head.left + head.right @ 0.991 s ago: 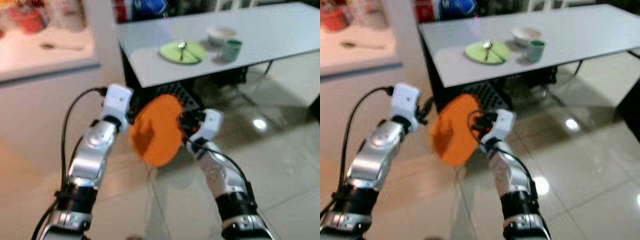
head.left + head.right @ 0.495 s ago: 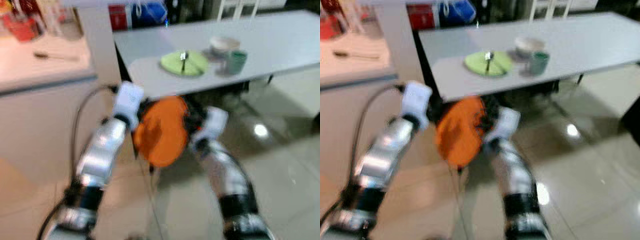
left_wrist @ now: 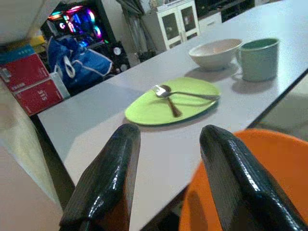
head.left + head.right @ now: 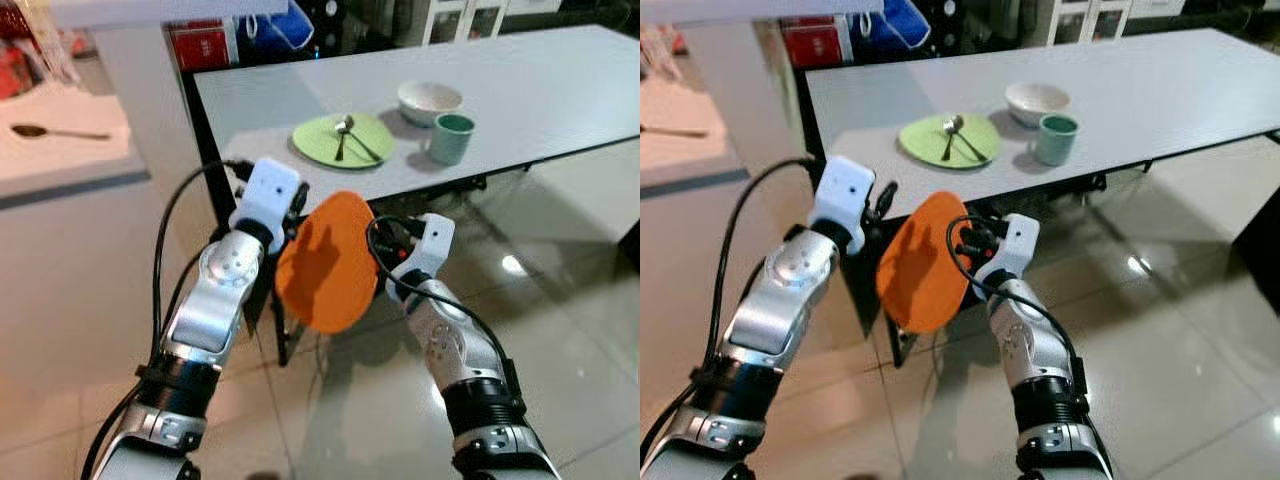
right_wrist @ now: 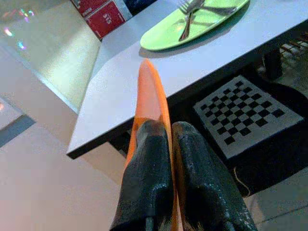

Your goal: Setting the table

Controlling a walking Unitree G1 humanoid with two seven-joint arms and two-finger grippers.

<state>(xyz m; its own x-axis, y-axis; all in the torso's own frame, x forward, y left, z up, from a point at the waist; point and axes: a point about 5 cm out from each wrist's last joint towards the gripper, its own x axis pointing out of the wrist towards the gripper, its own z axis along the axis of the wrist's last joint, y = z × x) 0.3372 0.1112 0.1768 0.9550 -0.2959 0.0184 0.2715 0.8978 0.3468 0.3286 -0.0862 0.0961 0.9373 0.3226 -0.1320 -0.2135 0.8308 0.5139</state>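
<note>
**A:** What stands at the far left?

**B:** A pale counter (image 4: 60, 150) with a single dark spoon (image 4: 45, 131) lying on it. Beside it, the left arm of brushed silver rises, its white wrist block at the near edge of the grey surface (image 4: 560, 80).

**A:** And the left tool?

**B:** The left tool (image 3: 166, 163) is spread wide and grips nothing; its two glossy black fingers (image 3: 108, 173) frame the view, one of them just beside the rim of the orange plate (image 4: 328, 262).

**A:** Where is that plate?

**B:** In the air between the two arms, below and in front of the surface's edge, standing nearly on edge. It is a smooth, matte orange disc. The right tool (image 5: 171, 144) pinches its thin rim, both ribbed black fingers (image 5: 149, 168) pressed flat against either face.

**A:** What is already laid out?

**B:** On the smooth grey top, a round lime-green plate (image 4: 343, 139) carries a metal spoon and fork (image 4: 347, 135), crossed. To its right sit a shallow white bowl (image 4: 430, 100) and, near it, a teal-green cup (image 4: 451, 137). Glossy tiles (image 4: 560, 330) reflect the lights below.
</note>
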